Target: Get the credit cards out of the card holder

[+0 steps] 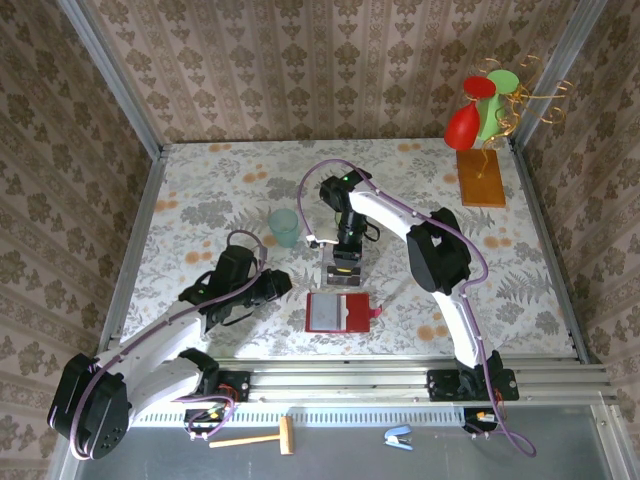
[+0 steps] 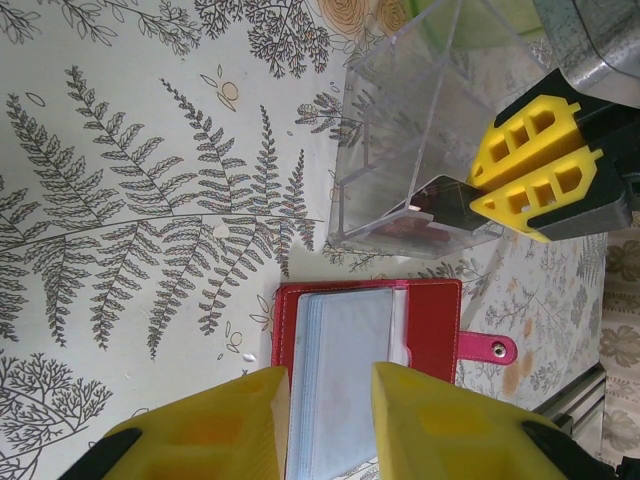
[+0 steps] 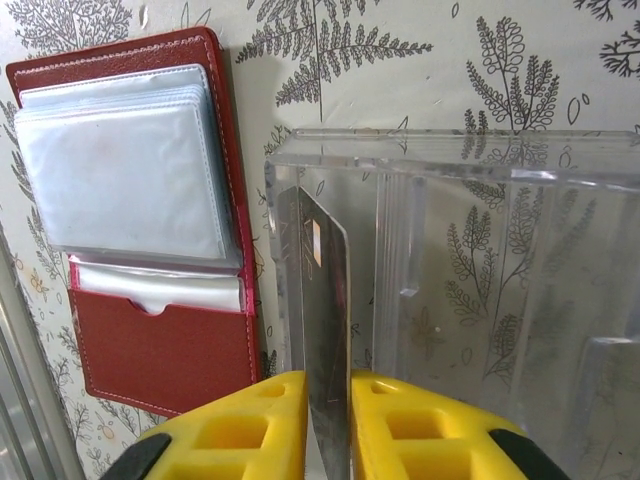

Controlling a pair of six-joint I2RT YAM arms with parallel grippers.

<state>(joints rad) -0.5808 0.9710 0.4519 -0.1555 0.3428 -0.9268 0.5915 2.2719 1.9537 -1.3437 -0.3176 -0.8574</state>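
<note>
The card holder (image 1: pixel 338 312) lies open on the fern-patterned table, dark red with a stack of grey clear pockets (image 3: pixel 115 170) and a pink snap tab (image 2: pixel 492 349). Just behind it stands a clear plastic box (image 3: pixel 480 250). My right gripper (image 3: pixel 328 385) hangs over that box, slightly open around a dark credit card (image 3: pixel 325 300) standing edge-on, its far end down inside the box's front compartment. My left gripper (image 2: pixel 330 385) is open at the holder's left edge, with the pockets showing in the gap between its fingers. In the top view the left gripper (image 1: pixel 283 285) sits just left of the holder.
A teal cup (image 1: pixel 284 226) stands behind and left of the box. At the back right, a wooden board (image 1: pixel 480 175) carries red and green ornaments. A small hammer (image 1: pixel 255 438) and a blue stapler (image 1: pixel 399 436) lie in front of the rail.
</note>
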